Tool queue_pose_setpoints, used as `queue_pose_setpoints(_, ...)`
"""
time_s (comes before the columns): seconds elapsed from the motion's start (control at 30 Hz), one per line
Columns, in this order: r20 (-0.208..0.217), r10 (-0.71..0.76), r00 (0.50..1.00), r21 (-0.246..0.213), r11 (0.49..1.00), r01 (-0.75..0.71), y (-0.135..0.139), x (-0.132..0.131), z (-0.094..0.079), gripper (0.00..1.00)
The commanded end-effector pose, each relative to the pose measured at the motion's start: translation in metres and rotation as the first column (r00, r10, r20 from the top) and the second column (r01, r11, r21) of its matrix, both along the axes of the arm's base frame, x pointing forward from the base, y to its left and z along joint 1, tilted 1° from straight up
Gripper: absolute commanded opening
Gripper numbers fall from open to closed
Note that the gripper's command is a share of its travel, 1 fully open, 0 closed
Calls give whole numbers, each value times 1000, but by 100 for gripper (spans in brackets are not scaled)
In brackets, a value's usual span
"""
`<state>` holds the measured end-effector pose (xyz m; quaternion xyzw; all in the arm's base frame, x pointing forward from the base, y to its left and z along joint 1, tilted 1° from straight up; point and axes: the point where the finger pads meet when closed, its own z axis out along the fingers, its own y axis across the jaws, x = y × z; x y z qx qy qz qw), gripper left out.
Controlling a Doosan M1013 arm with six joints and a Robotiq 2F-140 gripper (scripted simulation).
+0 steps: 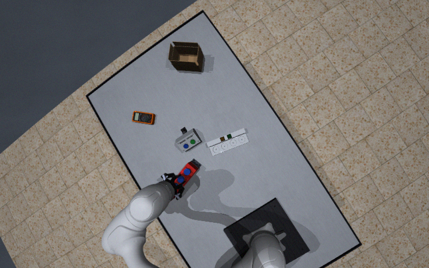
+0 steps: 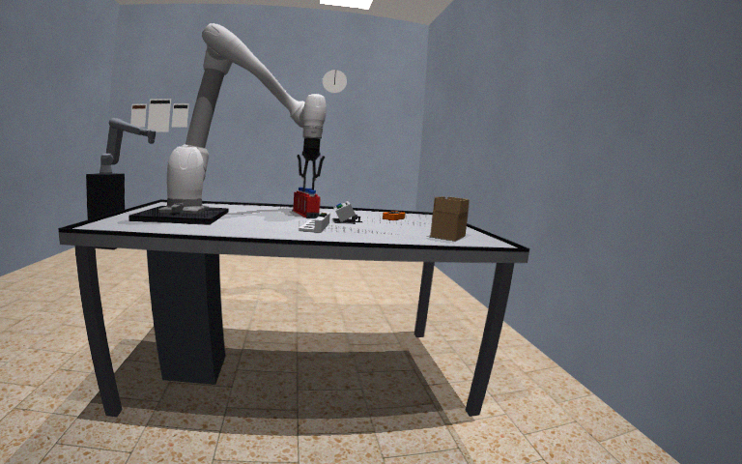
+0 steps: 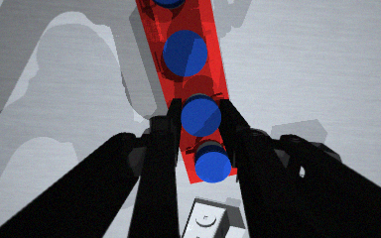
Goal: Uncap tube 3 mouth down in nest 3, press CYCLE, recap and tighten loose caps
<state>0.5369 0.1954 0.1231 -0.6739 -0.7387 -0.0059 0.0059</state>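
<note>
The red decapping station point(image 1: 186, 175) holds several tubes with blue caps. In the wrist view the caps stand in a row on the station point(image 3: 195, 74). My gripper point(image 3: 199, 113) points straight down, and its two black fingers press on both sides of the cap of tube 3 point(image 3: 200, 116), the second cap from the end nearest the key housing. The cap still sits on its tube. The gripper also shows from above point(image 1: 177, 182) and from the side point(image 2: 310, 183). The white cap tray point(image 1: 227, 142) has empty nests, and its two lamps point(image 1: 225, 137) look dark.
The grey key housing point(image 1: 189, 140) with the blue CYCLE key point(image 1: 185, 146) and the green READY key point(image 1: 192, 142) stands just past the end of the station, beside the tray. An orange multimeter point(image 1: 143, 117) and an open cardboard box point(image 1: 186, 56) lie farther off.
</note>
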Motion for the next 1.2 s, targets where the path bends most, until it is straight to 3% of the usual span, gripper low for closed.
queue_pose_setpoints(0.0, 0, 0, 1000, -3, 1000, 0, 0, 0, 1, 30)
queue_pose_setpoints(0.23, 0, 0, 1000, -3, 1000, 0, 0, 0, 1, 30)
queue_pose_setpoints(0.4, 0, 249, 968, -1, 968, -249, 0, -2, 1, 30)
queue_pose_setpoints(0.6, 4, 499, 867, 0, 867, -499, 0, -1, 1, 30)
queue_pose_setpoints(0.83, 7, 500, 866, -5, 866, -500, 0, 0, 1, 30)
queue_pose_setpoints(0.87, 4, 499, 867, 0, 867, -499, 0, -1, 2, 41)
queue_pose_setpoints(1.17, 7, 500, 866, -5, 866, -500, 0, 0, 1, 41)
